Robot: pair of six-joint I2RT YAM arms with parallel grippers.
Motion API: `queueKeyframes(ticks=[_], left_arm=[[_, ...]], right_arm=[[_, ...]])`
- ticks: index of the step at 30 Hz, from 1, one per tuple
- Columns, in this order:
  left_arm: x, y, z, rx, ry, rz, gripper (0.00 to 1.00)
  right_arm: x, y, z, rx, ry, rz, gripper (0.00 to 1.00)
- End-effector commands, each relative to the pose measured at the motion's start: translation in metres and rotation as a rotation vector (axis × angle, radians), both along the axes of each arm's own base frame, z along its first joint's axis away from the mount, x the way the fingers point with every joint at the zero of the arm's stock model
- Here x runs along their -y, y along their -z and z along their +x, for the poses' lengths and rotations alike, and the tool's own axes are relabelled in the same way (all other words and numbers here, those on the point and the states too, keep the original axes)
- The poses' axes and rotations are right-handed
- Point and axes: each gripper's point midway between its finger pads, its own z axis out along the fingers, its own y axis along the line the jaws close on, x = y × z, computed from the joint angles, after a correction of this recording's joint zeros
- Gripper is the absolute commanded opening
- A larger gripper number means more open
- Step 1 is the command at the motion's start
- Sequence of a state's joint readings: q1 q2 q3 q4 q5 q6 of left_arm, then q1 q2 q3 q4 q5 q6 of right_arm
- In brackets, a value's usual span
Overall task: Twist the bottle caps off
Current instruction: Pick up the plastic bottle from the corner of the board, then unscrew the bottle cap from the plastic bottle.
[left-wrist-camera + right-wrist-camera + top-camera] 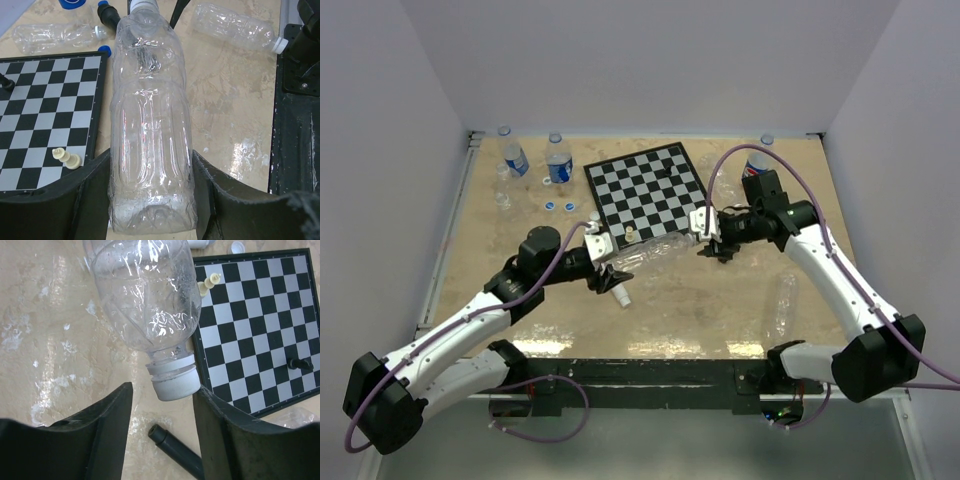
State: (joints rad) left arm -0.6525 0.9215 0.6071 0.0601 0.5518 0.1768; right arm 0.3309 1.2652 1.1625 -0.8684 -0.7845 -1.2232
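My left gripper (603, 262) (150, 167) is shut on the base end of a clear label-less bottle (655, 252) (150, 110) and holds it lying level above the table. Its white cap (175, 383) (145, 4) points toward my right gripper (709, 240) (163, 396). That gripper is open with the cap between its fingers. The cap sits against or very near the right finger (220, 425) and apart from the left one. Two loose blue caps (549, 206) lie at the back left.
A chessboard (645, 185) with a pale chess piece (631, 236) lies behind the held bottle. Two blue-labelled bottles (514, 158) stand at the back left, a logo bottle (757, 166) at the back right. A clear bottle (782, 305) lies front right. A black stick (176, 449) lies under the cap, a white stick (620, 295) near my left gripper.
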Motion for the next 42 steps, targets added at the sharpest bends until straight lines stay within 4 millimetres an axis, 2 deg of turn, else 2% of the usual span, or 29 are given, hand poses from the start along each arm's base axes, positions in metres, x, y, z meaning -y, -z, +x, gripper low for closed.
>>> queueKeyframes(ticks=[1,5,9,11,18,24,32,34,38,42], left_arm=[[0.008,-0.023,0.003,0.095,0.039,-0.056,0.03],[0.008,-0.023,0.001,0.095,0.043,-0.058,0.03],[0.010,-0.025,-0.004,0.094,0.074,-0.068,0.02],[0.011,-0.024,-0.005,0.091,0.082,-0.068,0.03],[0.013,-0.020,-0.010,0.070,0.110,-0.070,0.03],[0.014,-0.019,-0.012,0.063,0.123,-0.071,0.02],[0.015,-0.016,-0.012,0.053,0.131,-0.065,0.02],[0.015,-0.016,-0.012,0.051,0.129,-0.065,0.02],[0.015,-0.014,-0.012,0.047,0.126,-0.061,0.02],[0.014,-0.015,-0.011,0.049,0.123,-0.061,0.02]], right_arm=[[-0.034,-0.015,-0.026,-0.006,-0.137,0.058,0.49],[-0.039,-0.012,-0.028,-0.012,-0.152,0.050,0.46],[-0.040,-0.014,-0.022,0.003,-0.123,0.068,0.63],[-0.041,-0.018,-0.021,0.020,-0.114,0.078,0.66],[-0.042,-0.020,-0.020,0.021,-0.114,0.084,0.64],[-0.041,-0.024,-0.011,0.041,-0.060,0.090,0.68],[-0.039,-0.028,-0.002,0.063,0.003,0.097,0.69],[-0.038,-0.029,0.004,0.069,0.043,0.096,0.71],[-0.037,-0.027,0.005,0.068,0.046,0.089,0.75],[-0.036,-0.025,0.003,0.070,0.029,0.079,0.71]])
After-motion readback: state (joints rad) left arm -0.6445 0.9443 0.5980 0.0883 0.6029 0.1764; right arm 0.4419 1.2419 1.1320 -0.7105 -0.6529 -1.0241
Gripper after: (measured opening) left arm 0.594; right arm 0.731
